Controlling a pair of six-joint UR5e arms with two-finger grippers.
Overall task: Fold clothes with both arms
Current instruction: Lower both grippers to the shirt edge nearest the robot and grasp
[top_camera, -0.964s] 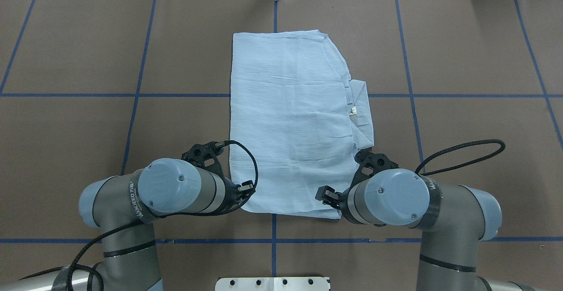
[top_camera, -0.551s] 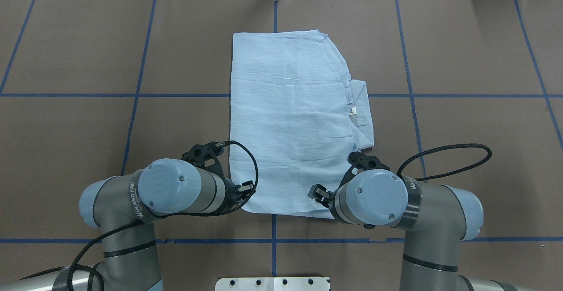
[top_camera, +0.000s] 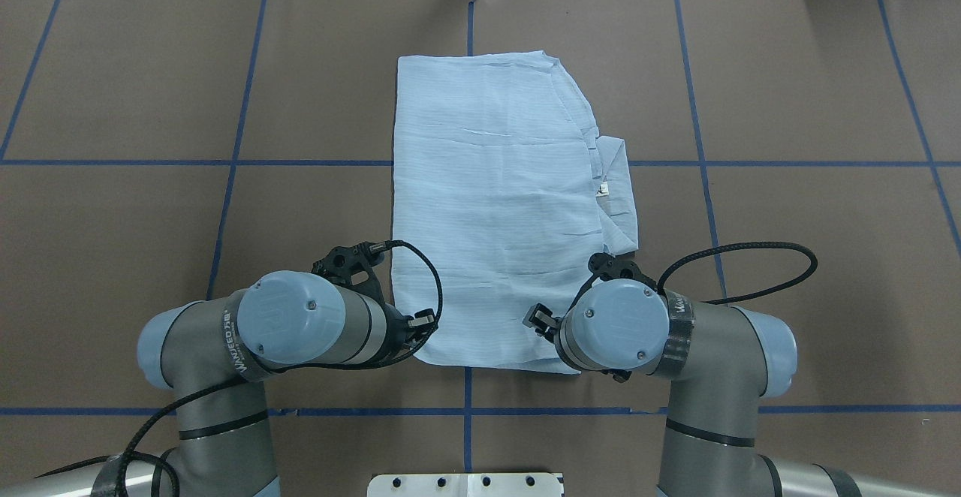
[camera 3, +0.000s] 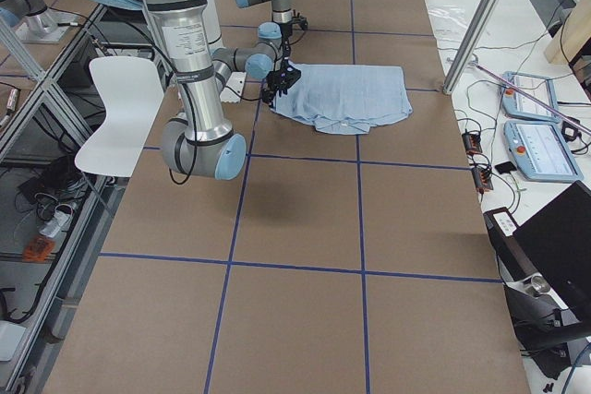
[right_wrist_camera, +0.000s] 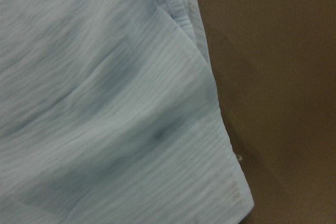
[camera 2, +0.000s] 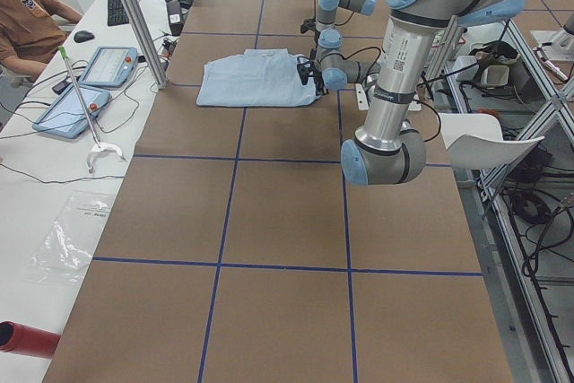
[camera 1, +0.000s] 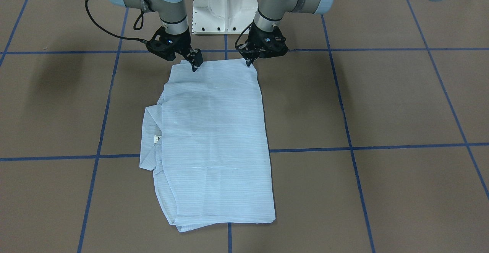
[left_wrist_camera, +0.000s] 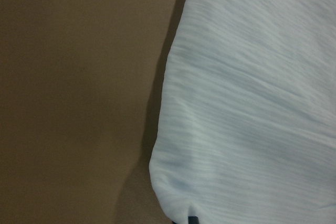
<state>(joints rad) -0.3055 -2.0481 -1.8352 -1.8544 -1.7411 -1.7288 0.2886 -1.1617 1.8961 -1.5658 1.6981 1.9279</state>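
Note:
The pale-blue striped shirt [top_camera: 495, 204] lies flat, folded into a long rectangle running away from me, its collar and neck label [top_camera: 602, 190] at its right edge. In the front-facing view the shirt [camera 1: 214, 138] has its near end by both grippers. My left gripper [camera 1: 249, 61] sits at the near-left corner and looks shut on it; the left wrist view shows that corner [left_wrist_camera: 173, 203] with a dark fingertip at its edge. My right gripper [camera 1: 195, 65] is over the near edge, inward of the near-right corner [right_wrist_camera: 241, 198], and looks open. From overhead both wrists hide the grippers.
The brown table [top_camera: 112, 257] carries blue tape grid lines. The white pedestal base [camera 1: 223, 4] stands between the arms. The right arm's black cable [top_camera: 751, 253] loops out to the right. A seated person [camera 2: 27, 15] and tablets are beyond the table's far side.
My right arm and wrist have moved left, inward along the shirt's near edge. The left arm and the shirt have not moved.

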